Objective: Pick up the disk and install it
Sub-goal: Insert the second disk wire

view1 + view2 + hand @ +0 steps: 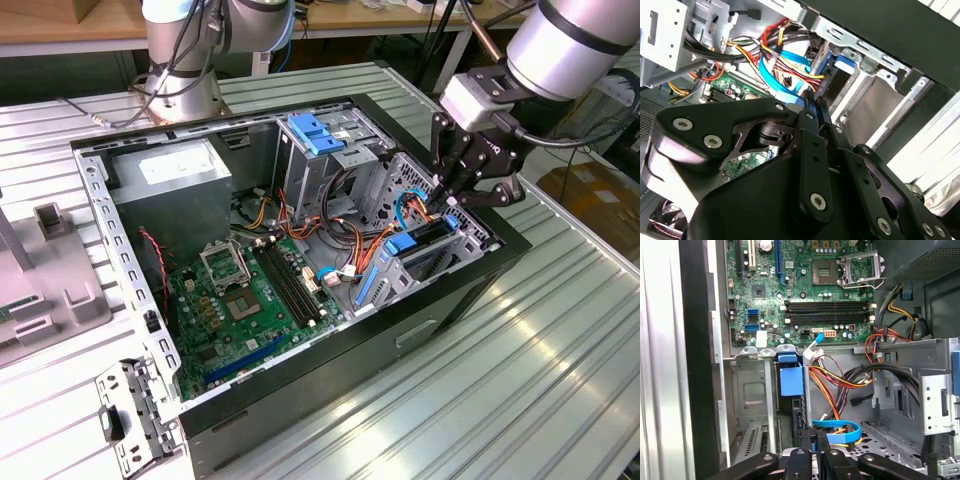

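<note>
Blue plastic framed the flat silver metal disk (425, 236), which stood on edge in the grey metal drive cage (378, 292) of the open black computer case (330, 385), directly beneath the black gripper (447, 200). The gripper's fingers were nearly closed, clasping something thin. By my judgement the disk was rigid, weighty and shock-sensitive, best held by the carrier's edges.

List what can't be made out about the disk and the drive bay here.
- Label of the disk: in the exterior view it stands edge-on in the drive cage, whose walls hide its faces.
- Depth of the disk: hidden by the same walls.
- The motherboard, second wrist view: mostly covered by the gripper.
</note>
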